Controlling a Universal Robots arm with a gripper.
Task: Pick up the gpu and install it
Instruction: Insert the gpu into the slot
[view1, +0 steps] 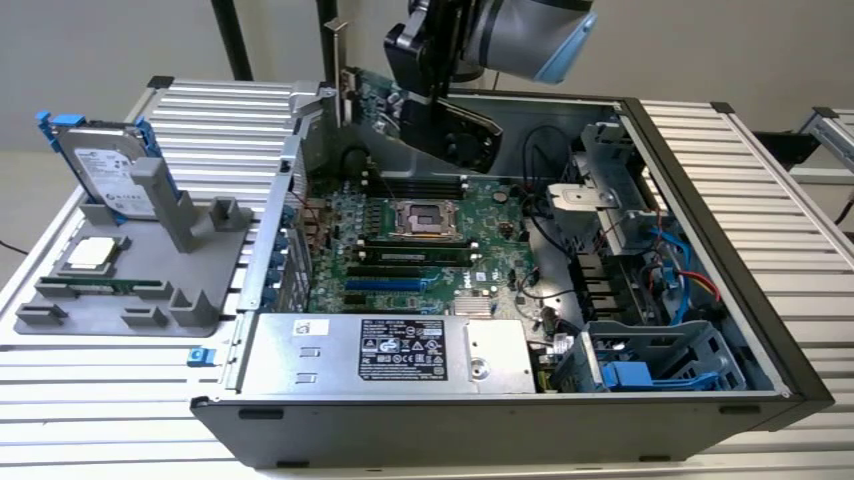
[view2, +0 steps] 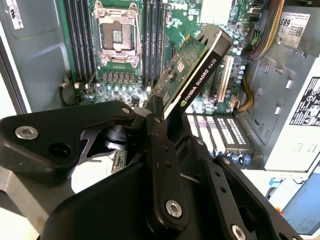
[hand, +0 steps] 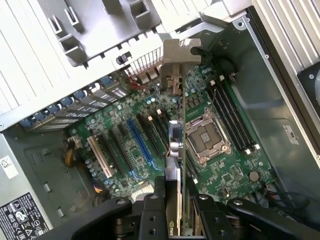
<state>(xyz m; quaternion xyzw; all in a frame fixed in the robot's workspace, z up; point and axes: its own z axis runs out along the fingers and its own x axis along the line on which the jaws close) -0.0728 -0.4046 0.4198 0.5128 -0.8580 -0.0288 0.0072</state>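
Nearest me, the power supply (view1: 400, 352) is sitting in the open case (view1: 747, 330), with the CPU socket (view1: 430, 215) just past it. At the socket's 12 o'clock the gripper (view1: 427, 125) is clamping the gpu (view1: 374, 100) tight, hanging it in the air over the motherboard (view1: 387, 270).

You have a ribbed metal desk (view1: 80, 400) with two items directly on it: a grey holder tray (view1: 120, 305) at the exterior view's left and, just beside it on the right, an open computer case (view1: 400, 425).
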